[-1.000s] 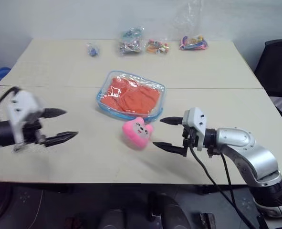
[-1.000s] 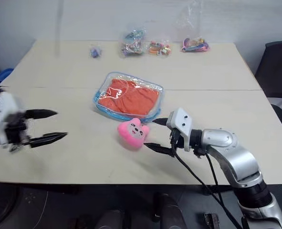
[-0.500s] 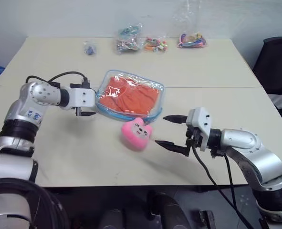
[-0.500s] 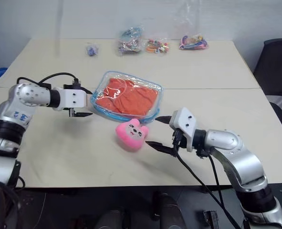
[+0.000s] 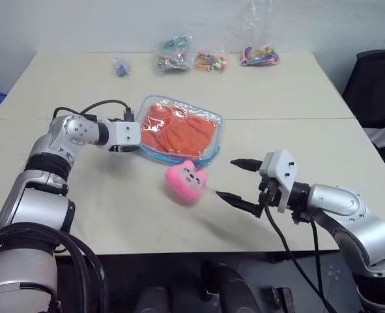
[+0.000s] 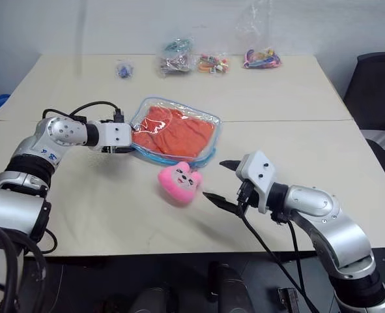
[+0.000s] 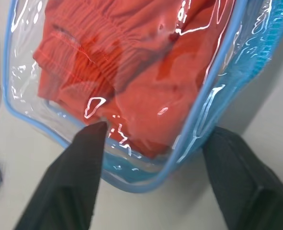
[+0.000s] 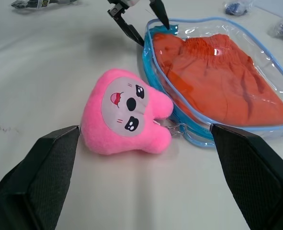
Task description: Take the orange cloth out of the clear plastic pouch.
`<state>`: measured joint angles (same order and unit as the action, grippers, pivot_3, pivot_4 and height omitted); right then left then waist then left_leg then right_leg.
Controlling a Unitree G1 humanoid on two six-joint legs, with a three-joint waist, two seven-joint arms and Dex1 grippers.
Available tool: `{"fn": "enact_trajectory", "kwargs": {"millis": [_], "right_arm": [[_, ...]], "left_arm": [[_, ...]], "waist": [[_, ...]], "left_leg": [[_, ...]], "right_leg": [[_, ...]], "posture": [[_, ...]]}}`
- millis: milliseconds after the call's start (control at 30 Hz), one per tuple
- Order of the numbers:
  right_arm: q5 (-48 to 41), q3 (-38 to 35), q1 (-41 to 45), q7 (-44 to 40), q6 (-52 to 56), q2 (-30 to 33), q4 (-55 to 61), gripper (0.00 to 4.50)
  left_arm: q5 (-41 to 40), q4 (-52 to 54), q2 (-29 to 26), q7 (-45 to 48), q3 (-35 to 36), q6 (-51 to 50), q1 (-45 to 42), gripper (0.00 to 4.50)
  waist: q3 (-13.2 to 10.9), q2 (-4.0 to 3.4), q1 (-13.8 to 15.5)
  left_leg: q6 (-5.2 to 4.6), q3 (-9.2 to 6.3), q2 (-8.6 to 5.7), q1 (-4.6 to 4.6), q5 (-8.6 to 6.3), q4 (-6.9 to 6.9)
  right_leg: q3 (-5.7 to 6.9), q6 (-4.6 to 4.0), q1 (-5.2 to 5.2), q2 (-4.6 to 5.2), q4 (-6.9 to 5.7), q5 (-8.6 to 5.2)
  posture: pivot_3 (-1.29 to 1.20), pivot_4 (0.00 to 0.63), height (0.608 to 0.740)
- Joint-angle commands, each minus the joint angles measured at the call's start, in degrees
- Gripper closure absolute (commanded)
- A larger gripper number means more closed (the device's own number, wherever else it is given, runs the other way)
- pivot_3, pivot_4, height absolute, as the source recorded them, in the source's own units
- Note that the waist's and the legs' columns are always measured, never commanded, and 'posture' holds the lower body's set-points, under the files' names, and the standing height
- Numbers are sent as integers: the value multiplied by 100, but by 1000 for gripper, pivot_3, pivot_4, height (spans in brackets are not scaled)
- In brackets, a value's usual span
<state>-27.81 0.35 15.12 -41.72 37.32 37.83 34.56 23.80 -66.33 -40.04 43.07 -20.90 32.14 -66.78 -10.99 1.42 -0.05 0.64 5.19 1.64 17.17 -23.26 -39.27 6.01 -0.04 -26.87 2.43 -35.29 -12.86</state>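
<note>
Pouch (image 5: 181, 133) corner now straddled by left pincer (image 8: 136, 19).

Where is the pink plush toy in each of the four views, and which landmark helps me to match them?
Left eye view: pink plush toy on the table, just in front of the clear plastic pouch.
Right eye view: same spot, in front of the pouch.
Left wrist view: not in it.
Right wrist view: in the middle, its face up.
Shared landmark: the pouch's light blue trim, holding the orange cloth.
</note>
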Motion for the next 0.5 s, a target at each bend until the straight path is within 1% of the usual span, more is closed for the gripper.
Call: {"fn": "enact_trajectory", "kwargs": {"millis": [33,200,233,300,367,433,500], "right_arm": [[-114,-170,148,41,39,89,230,0],[-158,-158,216,-57,83,203,189,0],[-174,-156,229,-131,76,260,162,0],[-220,-165,233,-290,48,372,117,0],[-320,-191,214,-568,5,533,74,0],[-470,-224,190,-856,-6,685,54,0],[-663,-264,141,-1238,-33,876,26,0]], "left_arm": [[14,-12,-41,-47,73,142,-134,2790],[-59,132,-117,164,113,222,31,4337],[-94,233,-178,319,117,216,115,4460],[-213,480,-306,582,182,207,303,4460],[-500,1064,-540,877,369,127,682,4460],[-809,1918,-838,1181,577,-68,1224,4460],[-1098,3114,-1243,1411,866,-556,2018,4460]], "waist": [[0,0,6],[0,0,3],[0,0,-2],[0,0,-15],[0,0,-26],[0,0,-55],[0,0,-79]], "left_leg": [[-1,0,-1,0,0,-1],[-1,0,-1,1,0,-1],[-1,0,-1,1,0,-1],[-1,3,0,0,0,-1],[-1,5,0,-2,0,-1],[-1,4,3,-5,0,-1],[-1,-1,6,-11,0,0]], "right_leg": [[0,0,0,1,-1,0],[1,0,0,2,1,0],[1,0,0,2,1,0],[0,0,-1,1,1,0],[-4,0,-1,0,-3,0],[-10,-1,-2,-1,-7,-1],[-13,-3,-2,0,-13,-2]], "posture": [[0,150,740],[0,150,740],[0,150,740],[0,150,740],[0,150,740],[0,150,740],[0,150,740]]}}
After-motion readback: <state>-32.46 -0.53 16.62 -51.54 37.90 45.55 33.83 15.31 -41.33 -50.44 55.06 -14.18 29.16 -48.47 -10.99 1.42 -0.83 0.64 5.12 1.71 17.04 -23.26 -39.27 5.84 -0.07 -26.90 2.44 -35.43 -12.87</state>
